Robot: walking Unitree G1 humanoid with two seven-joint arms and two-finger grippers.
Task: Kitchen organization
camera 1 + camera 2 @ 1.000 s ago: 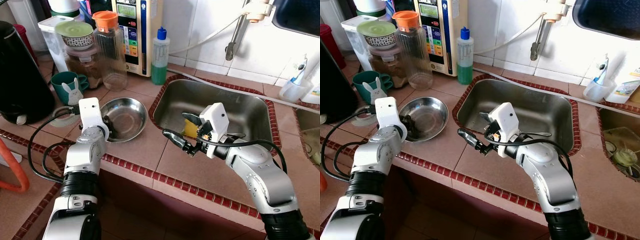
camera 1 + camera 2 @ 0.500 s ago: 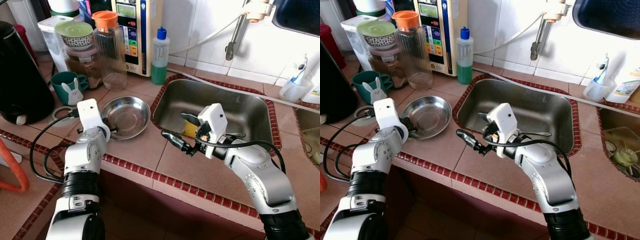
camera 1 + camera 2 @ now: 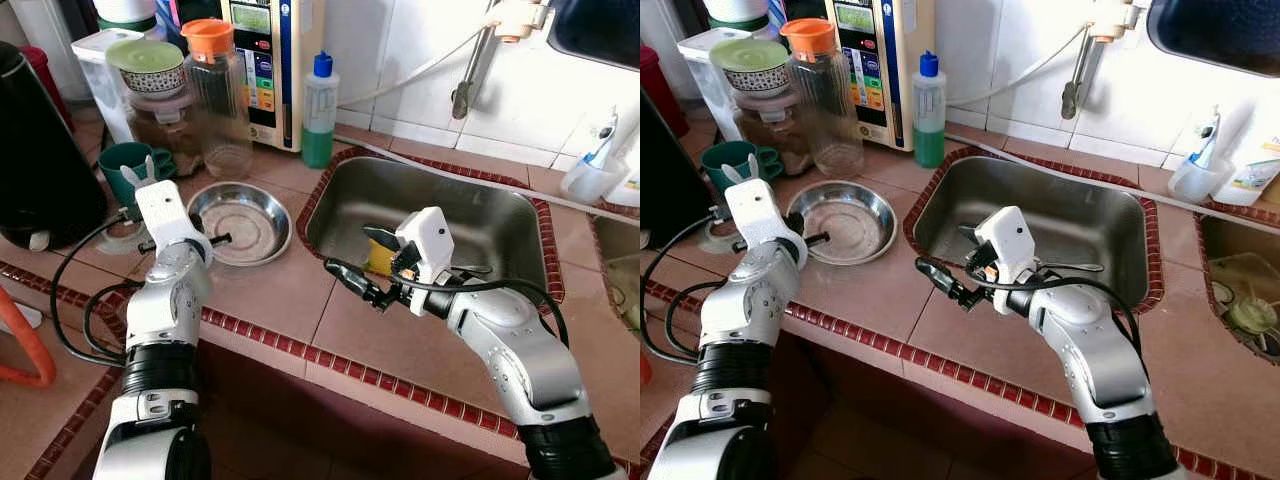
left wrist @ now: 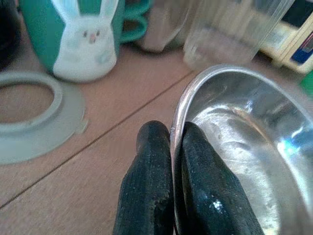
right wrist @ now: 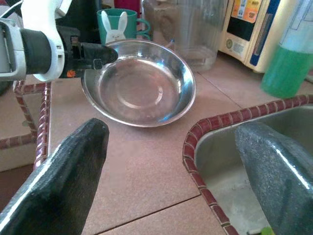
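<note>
I see my left end effector point(image 4: 171, 196) pinching the thin rim of the shallow round steel bowl point(image 3: 240, 222) on the terracotta-tiled counter point(image 3: 270, 295) — my right end effector point(image 5: 171, 171) hovers spread wide beside the sink point(image 3: 490, 215).

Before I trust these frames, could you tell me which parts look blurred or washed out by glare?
Left wrist view: the bunny mug and clear jar behind are soft, while the fingertips on the steel bowl rim stay sharp. Right wrist view: the near fingers are blurred. Eye views: crisp, with window glare on the white tiles.
</note>
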